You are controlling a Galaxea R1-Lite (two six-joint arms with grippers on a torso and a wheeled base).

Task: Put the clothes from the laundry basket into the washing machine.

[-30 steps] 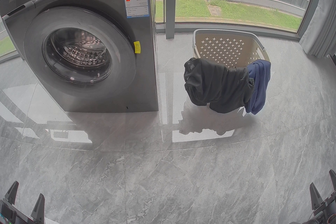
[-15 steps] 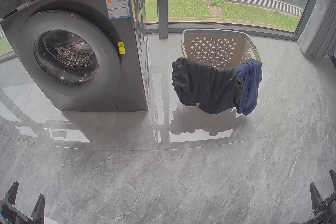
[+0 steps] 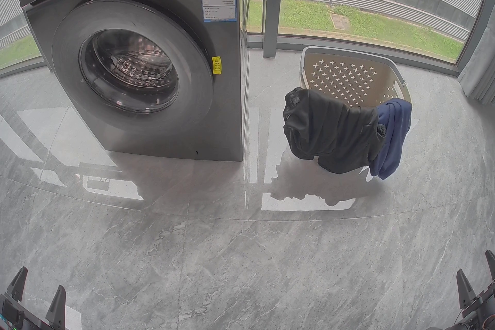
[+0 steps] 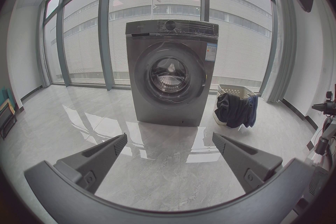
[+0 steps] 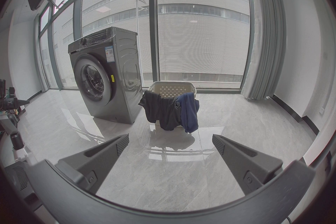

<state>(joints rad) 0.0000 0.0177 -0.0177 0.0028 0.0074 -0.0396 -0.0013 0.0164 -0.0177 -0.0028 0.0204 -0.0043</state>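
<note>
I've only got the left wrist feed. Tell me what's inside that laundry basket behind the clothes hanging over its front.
Observer: In the head view, the inner back wall of the laundry basket is bare. The black garment draped over the front rim hides the bottom.
Operator: Give me the right gripper's state.
Observer: The right gripper is open, fingers wide apart with nothing between them, and it faces the basket.
Operator: Now describe the washer's side nearest the basket.
Observer: The right wrist view shows the washing machine with a side panel with curved, pressed-in ridges, and bare floor between it and the basket.
</note>
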